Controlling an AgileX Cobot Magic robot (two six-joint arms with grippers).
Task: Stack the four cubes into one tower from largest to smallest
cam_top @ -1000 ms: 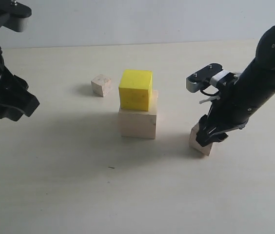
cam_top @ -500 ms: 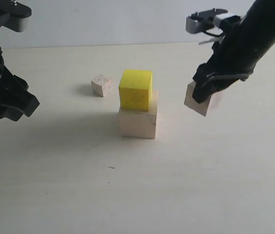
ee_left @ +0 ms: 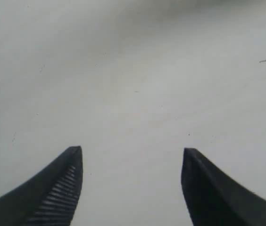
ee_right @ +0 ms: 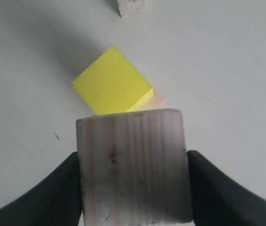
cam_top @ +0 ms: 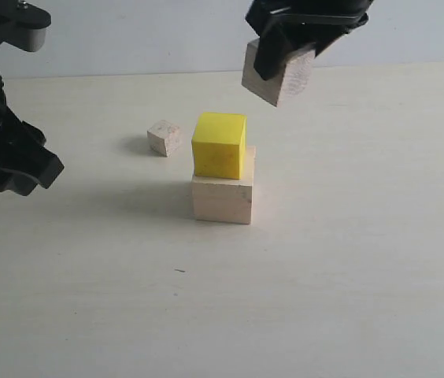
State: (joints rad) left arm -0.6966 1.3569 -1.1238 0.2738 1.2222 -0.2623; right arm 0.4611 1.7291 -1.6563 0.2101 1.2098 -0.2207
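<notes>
Right gripper [ee_right: 134, 197]: clamped on the small wood cube [cam_top: 279, 77].
Left gripper [ee_left: 132, 183]: apart, empty.
Yellow cube [cam_top: 220, 144]: land flat, corners matching (go slow).

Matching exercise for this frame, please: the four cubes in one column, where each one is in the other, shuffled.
Things:
1. large pale bare-wood cube
2. bright yellow cube
3. small pale wood cube
4. smallest pale wood cube

Places:
a. held aloft by the right gripper
b. alone on the table
c. on the table, under another cube
d. atop the large cube

Pairs: 1-c; 2-d; 3-a; 4-b
</notes>
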